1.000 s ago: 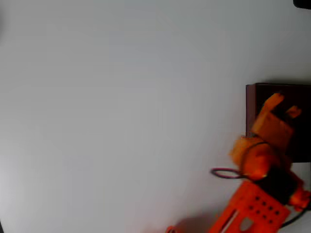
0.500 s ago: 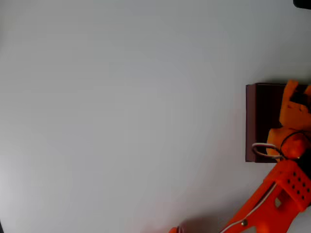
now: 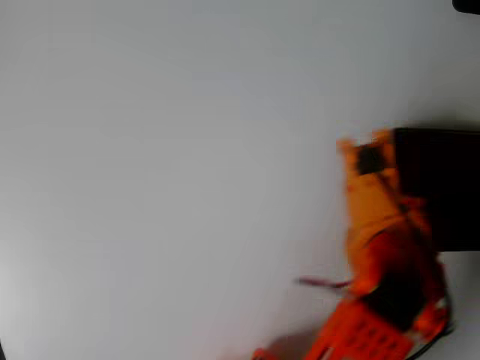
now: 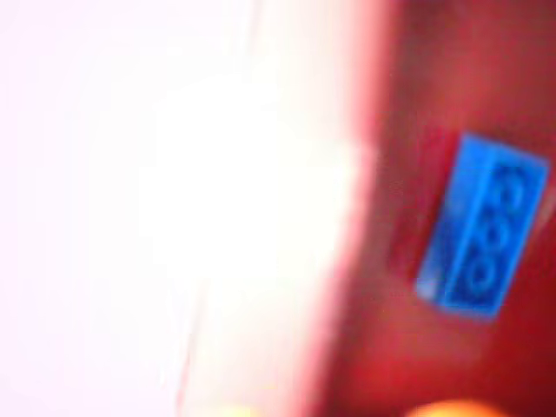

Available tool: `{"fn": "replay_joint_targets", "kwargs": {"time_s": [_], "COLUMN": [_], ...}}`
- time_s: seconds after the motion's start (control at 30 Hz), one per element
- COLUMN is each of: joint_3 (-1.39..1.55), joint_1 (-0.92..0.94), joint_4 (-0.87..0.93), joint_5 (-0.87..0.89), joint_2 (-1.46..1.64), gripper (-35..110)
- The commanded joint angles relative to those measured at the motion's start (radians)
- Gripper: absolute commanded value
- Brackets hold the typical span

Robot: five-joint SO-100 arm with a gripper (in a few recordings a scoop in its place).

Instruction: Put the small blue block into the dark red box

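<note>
Now the small blue block (image 4: 482, 234) lies inside the dark red box (image 3: 442, 187), apart from the claw (image 3: 365, 146).

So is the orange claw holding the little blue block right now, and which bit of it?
No. The small blue block lies on the floor of the dark red box, and the gripper sits blurred at the box's left edge. It holds nothing.

Motion-blurred in the overhead view, the orange gripper (image 3: 365, 152) beside the dark red box (image 3: 439, 187), jaw state unreadable. Box cut off at the right edge. Smeared in the wrist view, the small blue block (image 4: 482, 226) on the box floor.
</note>
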Motion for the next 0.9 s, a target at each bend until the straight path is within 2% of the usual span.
{"fn": "replay_joint_targets", "kwargs": {"time_s": [0.0,0.27,0.43,0.67,0.87], "joint_3": [0.124,0.453,0.681,0.864,0.902], "joint_1": [-0.153,-0.626,-0.847,-1.049,-1.114], "joint_4": [0.084,0.153,0.198,0.222,0.265], "joint_5": [-0.058,-0.156,-0.29,-0.462,-0.555], "joint_2": [0.357,0.902,1.243,1.266,1.272], "gripper": [0,0,0,0,0]}}
